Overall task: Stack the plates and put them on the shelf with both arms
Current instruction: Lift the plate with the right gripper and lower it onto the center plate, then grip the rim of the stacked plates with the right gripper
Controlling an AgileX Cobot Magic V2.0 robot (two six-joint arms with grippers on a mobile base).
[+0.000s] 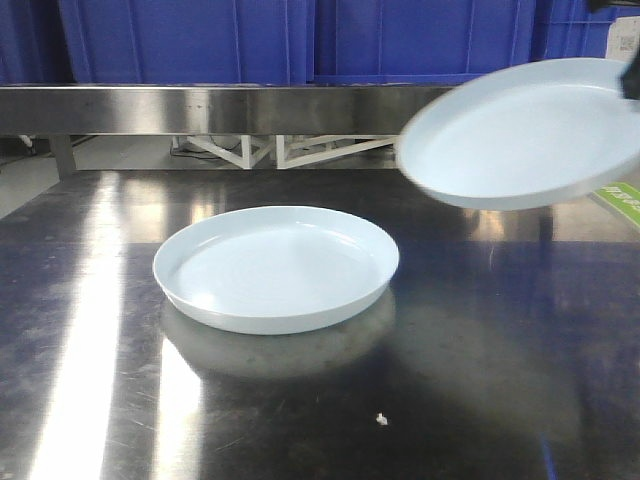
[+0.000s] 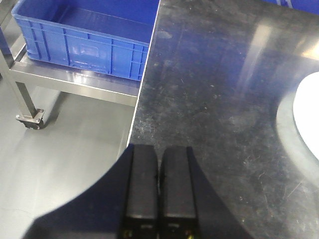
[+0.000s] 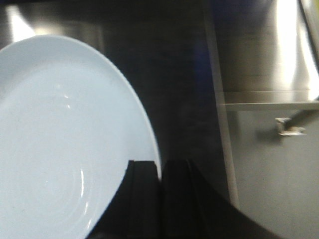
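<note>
**Shelf** [image 1: 200, 108]: brushed steel rail across the back of the front view, with blue crates [image 1: 180, 40] lined up above it.

**Tabletop** [image 1: 500, 350]: dark, scuffed and reflective steel. It carries one plate.

**Resting plate** [image 1: 275, 268]: flat on the tabletop, left of centre, rim up and empty. Its edge shows at the right border of the left wrist view [image 2: 310, 117].

**Lifted plate** [image 1: 520, 135]: in the air at upper right, tilted and blurred, clear of the tabletop. It sits right of and above the resting plate, with no overlap.

**Right fingers** [image 3: 164, 172]: clamped on the near rim of the lifted plate [image 3: 60, 139], which spreads to their left.

**Left fingers** [image 2: 152, 159]: pressed together on nothing, over the tabletop's left edge. The resting plate lies off to their right.

**Floor-side crate** [image 2: 84, 40]: on a low wheeled frame beside the tabletop.

**Crumb** [image 1: 381, 419]: a pale speck near the front of the tabletop.

**Judgement**: stacking is not yet done. The carried plate needs to travel left and down, then level out over the resting plate. Both plates are oval, so there are long axes to align. The right arm is the working one.
</note>
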